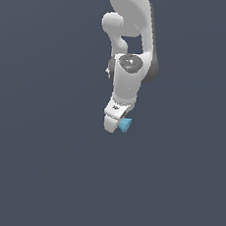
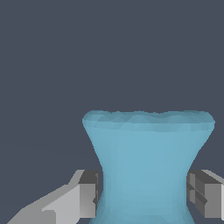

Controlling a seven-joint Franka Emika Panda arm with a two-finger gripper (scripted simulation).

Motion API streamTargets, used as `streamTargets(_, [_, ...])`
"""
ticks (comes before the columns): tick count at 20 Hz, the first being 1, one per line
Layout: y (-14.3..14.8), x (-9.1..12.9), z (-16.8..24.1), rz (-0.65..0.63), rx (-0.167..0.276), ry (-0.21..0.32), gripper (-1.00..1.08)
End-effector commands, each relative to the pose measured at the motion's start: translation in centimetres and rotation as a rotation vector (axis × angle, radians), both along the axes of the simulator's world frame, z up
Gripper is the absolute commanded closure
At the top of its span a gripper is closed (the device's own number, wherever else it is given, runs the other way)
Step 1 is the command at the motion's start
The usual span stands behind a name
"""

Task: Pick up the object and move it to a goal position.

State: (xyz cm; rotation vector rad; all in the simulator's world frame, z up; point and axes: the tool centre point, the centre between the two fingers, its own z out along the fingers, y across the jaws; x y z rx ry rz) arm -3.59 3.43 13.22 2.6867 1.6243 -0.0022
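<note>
The object [image 2: 146,153] is a light-blue spool with a narrow waist and a flared end, and it fills much of the wrist view. My gripper [image 2: 143,194] is open around its waist, with one grey finger [image 2: 87,197] on each side. In the exterior view the object [image 1: 125,125] is a small cyan shape sticking out at the tip of the white gripper [image 1: 117,125], on the exterior view's right side of it. The arm hangs down from the upper middle and hides part of the object.
A uniform dark grey-blue surface [image 1: 40,166] surrounds the arm in both views. No other objects, edges or goal marker show.
</note>
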Motion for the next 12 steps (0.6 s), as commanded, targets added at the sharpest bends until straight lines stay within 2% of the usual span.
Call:
streamTargets(1, [0.6, -1.0, 1.1, 0.0, 0.0, 0.0, 1.08])
streamTargets(12, [1.9, -2.6, 3.2, 0.0, 0.001, 0.0, 1.08])
